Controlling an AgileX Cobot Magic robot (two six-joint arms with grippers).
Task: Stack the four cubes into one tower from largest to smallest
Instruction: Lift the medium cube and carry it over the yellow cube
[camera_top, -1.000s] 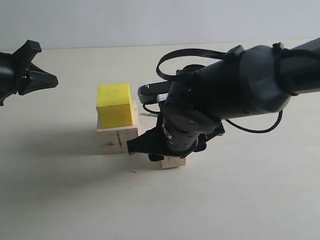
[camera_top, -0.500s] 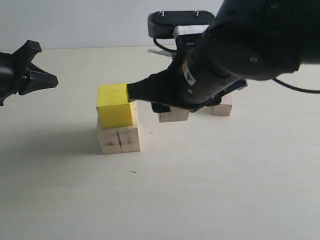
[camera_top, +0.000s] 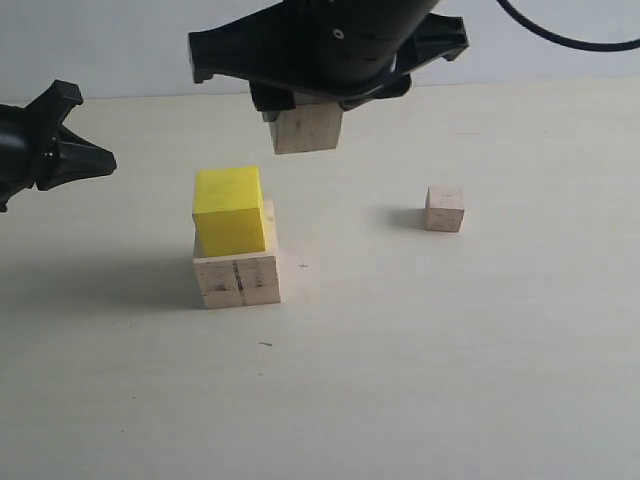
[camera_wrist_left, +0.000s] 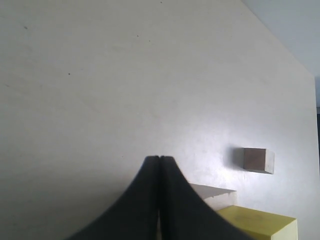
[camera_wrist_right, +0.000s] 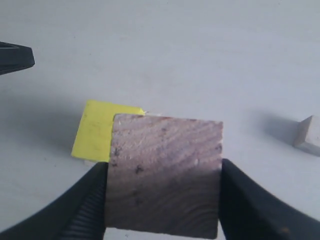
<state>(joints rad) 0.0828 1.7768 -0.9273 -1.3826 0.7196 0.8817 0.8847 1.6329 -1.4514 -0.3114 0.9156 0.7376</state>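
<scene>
A yellow cube (camera_top: 230, 210) rests on the large pale wood cube (camera_top: 238, 277) left of centre. In the air above and to their right hangs the medium wood cube (camera_top: 306, 128), clamped in my right gripper (camera_top: 306, 112). The right wrist view shows that cube (camera_wrist_right: 165, 172) between both black fingers, with the yellow cube (camera_wrist_right: 97, 131) below and beside it. The small wood cube (camera_top: 444, 209) sits alone on the table at the right. My left gripper (camera_top: 100, 158) hovers at the far left, shut and holding nothing, its tips (camera_wrist_left: 159, 159) pressed together.
The pale table (camera_top: 450, 360) runs to a light back wall. The right arm's black bulk (camera_top: 330, 40) fills the top middle of the exterior view.
My right gripper has lifted the medium wood cube off the table from the right of the stack and carried it up and back, above and right of the yellow cube. Left gripper unmoved.
</scene>
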